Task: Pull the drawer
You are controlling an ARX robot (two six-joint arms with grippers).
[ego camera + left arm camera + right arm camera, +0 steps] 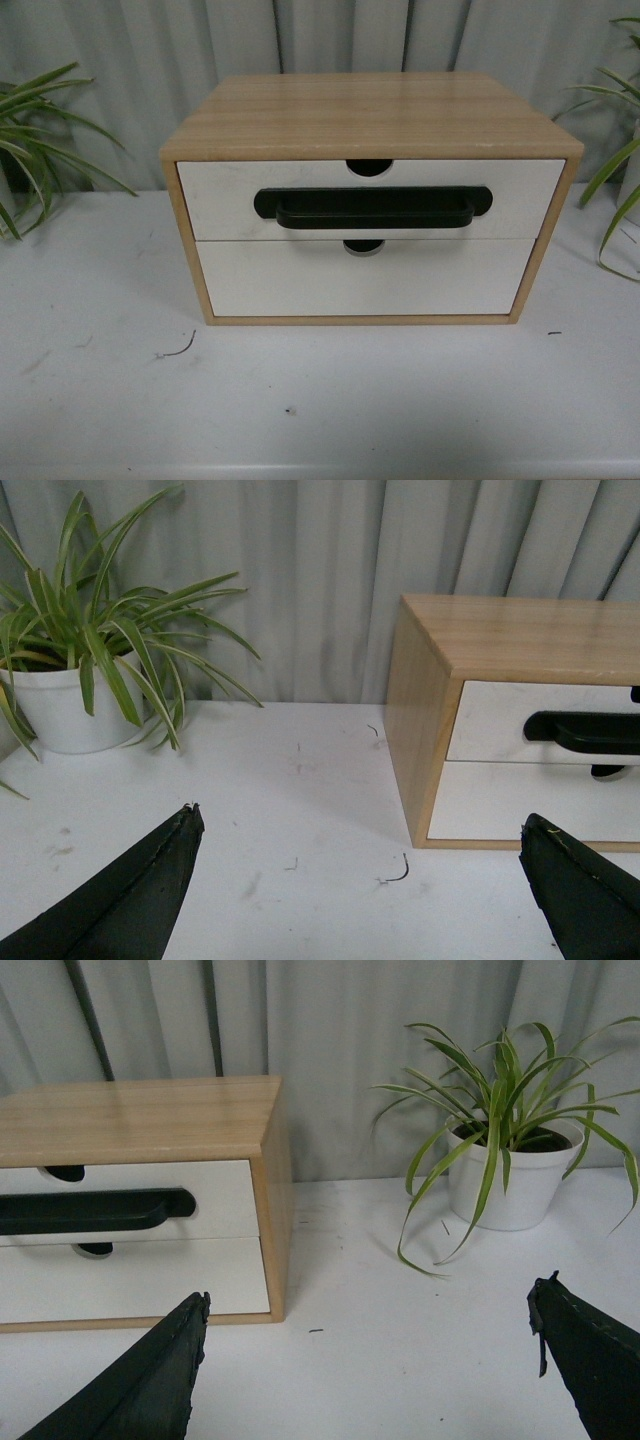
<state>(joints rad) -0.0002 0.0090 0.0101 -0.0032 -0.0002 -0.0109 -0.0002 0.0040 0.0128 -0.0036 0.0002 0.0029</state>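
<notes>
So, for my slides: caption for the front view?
Wooden cabinet on white table; upper drawer, with black handle, shut.

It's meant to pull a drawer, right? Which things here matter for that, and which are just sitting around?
For the job:
drawer, its black bar handle, left gripper and right gripper, both open.

Just there:
plain lower drawer, left potted plant, right potted plant.
</notes>
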